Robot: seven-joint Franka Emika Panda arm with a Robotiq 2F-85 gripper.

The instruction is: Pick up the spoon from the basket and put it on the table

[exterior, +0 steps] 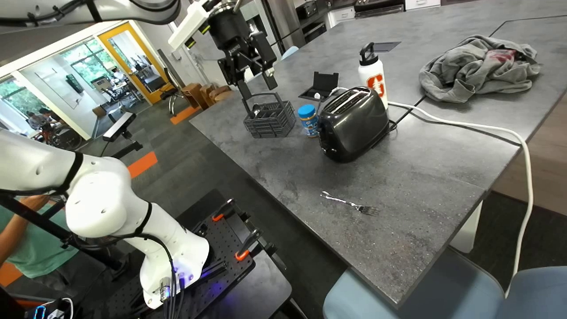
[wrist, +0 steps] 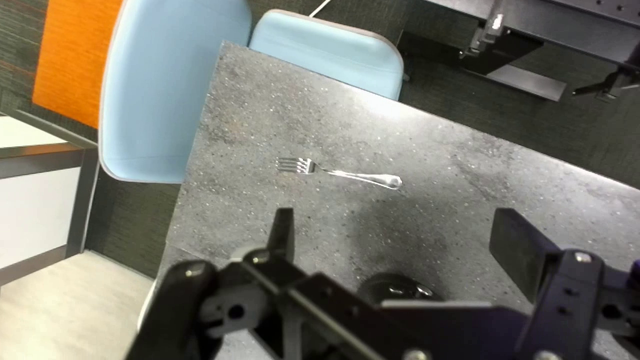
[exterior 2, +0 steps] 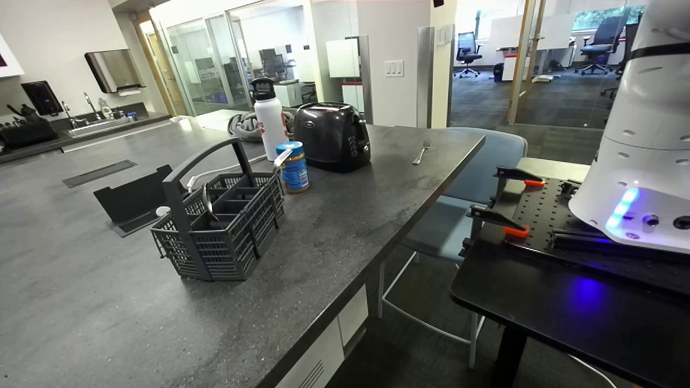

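The dark grey mesh basket (exterior: 271, 123) stands on the grey table (exterior: 288, 166); an exterior view shows its compartments and raised handle (exterior 2: 221, 231). A small silvery spoon (exterior 2: 208, 202) stands tilted in a basket compartment near one handle post, its lower part hidden; it is a tiny shape in an exterior view (exterior: 256, 108). My gripper (exterior: 258, 91) is open with nothing between its fingers. It overlaps the basket handle in that view but hangs high, and is outside the view opposite. In the wrist view the open fingers (wrist: 395, 225) point at the table; basket and spoon are out of view.
A fork (wrist: 350, 174) lies on the table near its corner. A black toaster (exterior: 354, 124), a blue-lidded jar (exterior: 308, 119) and a white bottle (exterior: 373, 75) stand beside the basket. A light handle-like utensil (exterior 2: 282, 158) shows before the jar. A grey cloth (exterior: 478, 71) lies farther off.
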